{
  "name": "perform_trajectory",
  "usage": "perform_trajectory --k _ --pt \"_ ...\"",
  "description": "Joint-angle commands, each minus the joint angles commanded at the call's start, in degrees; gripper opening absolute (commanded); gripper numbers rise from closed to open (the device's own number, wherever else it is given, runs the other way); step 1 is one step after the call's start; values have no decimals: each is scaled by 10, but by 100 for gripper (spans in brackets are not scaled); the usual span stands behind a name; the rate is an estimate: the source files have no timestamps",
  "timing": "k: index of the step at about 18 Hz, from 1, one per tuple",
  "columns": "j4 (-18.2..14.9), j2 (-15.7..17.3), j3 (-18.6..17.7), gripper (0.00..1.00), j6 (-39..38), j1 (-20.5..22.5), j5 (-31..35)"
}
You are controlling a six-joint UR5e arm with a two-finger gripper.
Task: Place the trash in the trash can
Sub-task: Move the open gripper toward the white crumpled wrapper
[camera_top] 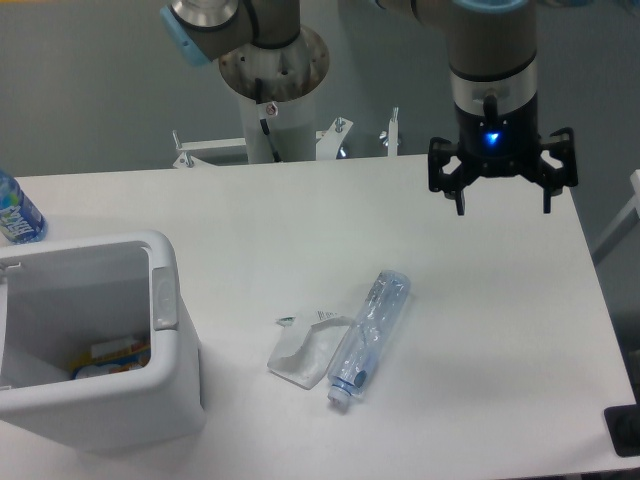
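Note:
The slim clear bluish bottle point(368, 335) lies on the table, its pale cap toward the front. The flat white pouch point(304, 350) lies right beside it on its left, partly under it. The white trash can point(170, 330) stands at the front left, with some colourful items inside. My gripper point(503, 200) hangs above the table's back right, well behind and to the right of the bottle. Its fingers are spread open and hold nothing.
A bottle with a bright blue label point(17, 212) stands at the far left edge behind the bin. The arm's base point(275, 90) stands behind the table's back edge. A dark object point(625, 430) sits at the front right corner.

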Motion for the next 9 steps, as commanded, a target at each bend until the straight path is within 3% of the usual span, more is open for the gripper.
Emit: perform_trajectory --k 6,9 --pt "3 1 -5 100 -8 -1 0" --pt "41 0 -19 100 -25 -4 -6"
